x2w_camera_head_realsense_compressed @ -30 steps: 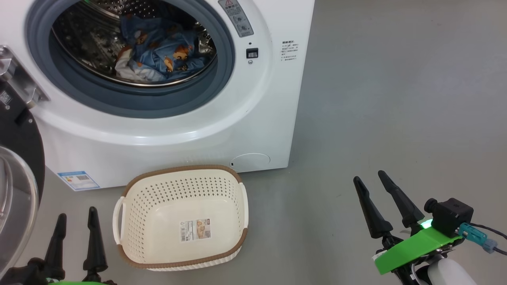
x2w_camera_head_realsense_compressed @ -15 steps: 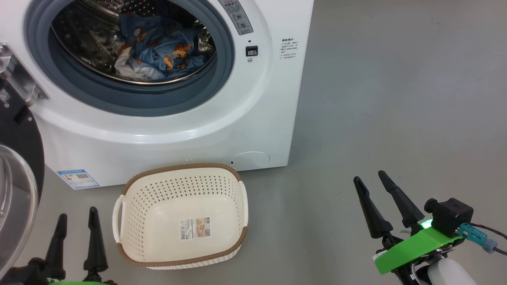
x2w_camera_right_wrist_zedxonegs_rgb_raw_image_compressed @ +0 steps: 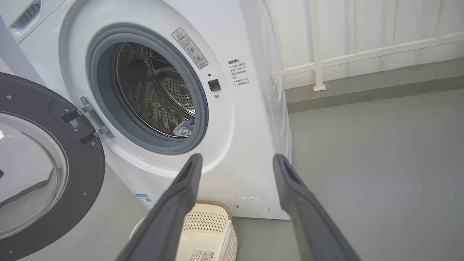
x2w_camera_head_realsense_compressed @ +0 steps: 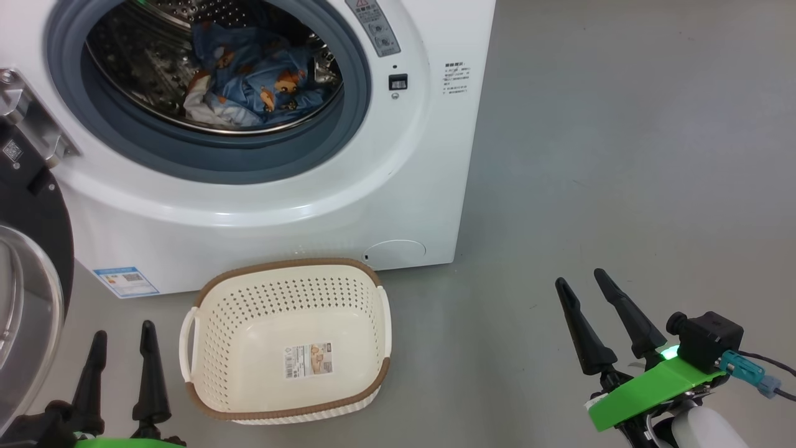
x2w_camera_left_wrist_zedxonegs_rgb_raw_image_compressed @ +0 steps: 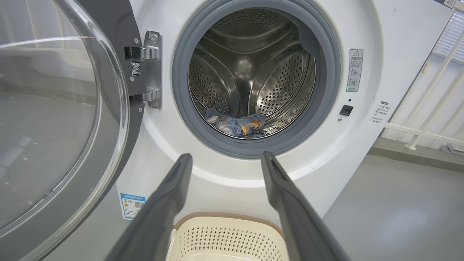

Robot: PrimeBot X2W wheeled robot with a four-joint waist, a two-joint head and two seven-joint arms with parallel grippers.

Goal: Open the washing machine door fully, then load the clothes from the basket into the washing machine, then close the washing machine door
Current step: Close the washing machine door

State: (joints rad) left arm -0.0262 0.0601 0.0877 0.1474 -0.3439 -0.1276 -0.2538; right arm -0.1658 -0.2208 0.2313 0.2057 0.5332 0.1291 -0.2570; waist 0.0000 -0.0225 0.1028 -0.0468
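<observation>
Both your left gripper [x2w_camera_head_realsense_compressed: 123, 331] and right gripper [x2w_camera_head_realsense_compressed: 579, 279] stand spread, holding nothing. The clothes [x2w_camera_head_realsense_compressed: 249, 87] lie in the washing machine [x2w_camera_head_realsense_compressed: 398, 186] drum. The basket [x2w_camera_head_realsense_compressed: 286, 267] sits just before it, and the door [x2w_camera_head_realsense_compressed: 37, 224] stands wide open at your left.

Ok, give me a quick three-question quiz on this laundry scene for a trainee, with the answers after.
1. True or false: the basket holds the clothes.
2. Where do the clothes lie? A in the drum; B on the floor; C in a gripper.
3. Fill in: the washing machine door stands ___.

Key: 1 false, the basket is empty; 2 A; 3 open.
</observation>
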